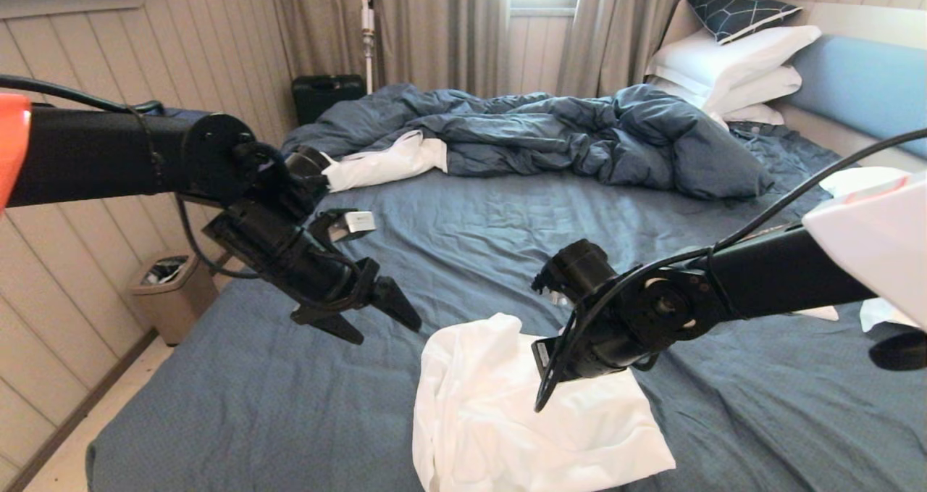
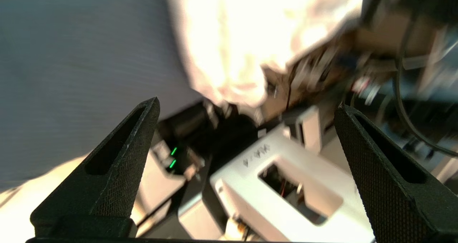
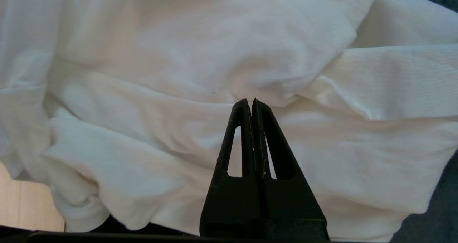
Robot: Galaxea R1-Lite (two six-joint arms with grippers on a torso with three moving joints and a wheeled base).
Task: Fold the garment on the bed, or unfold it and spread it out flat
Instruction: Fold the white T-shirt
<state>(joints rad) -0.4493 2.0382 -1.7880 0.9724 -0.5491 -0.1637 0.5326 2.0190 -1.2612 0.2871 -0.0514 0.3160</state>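
Observation:
The garment (image 1: 521, 419), a crumpled white T-shirt, lies in a heap near the front edge of the bed (image 1: 290, 405); no print shows. My right arm's wrist (image 1: 637, 318) hangs over the heap's far side and hides the fingers in the head view. In the right wrist view my right gripper (image 3: 249, 100) is shut, its tips against the folds of the garment (image 3: 179, 74), with no cloth seen between the fingers. My left gripper (image 1: 387, 330) hovers open above the sheet, left of the heap. The left wrist view shows that gripper (image 2: 247, 103) wide apart and empty, the garment (image 2: 232, 39) beyond.
A rumpled dark-blue duvet (image 1: 550, 130) lies across the far half of the bed. White pillows (image 1: 731, 64) are stacked at the light-blue headboard (image 1: 862, 86). A bin (image 1: 170, 293) stands on the floor at the left, a black case (image 1: 326, 93) by the wall.

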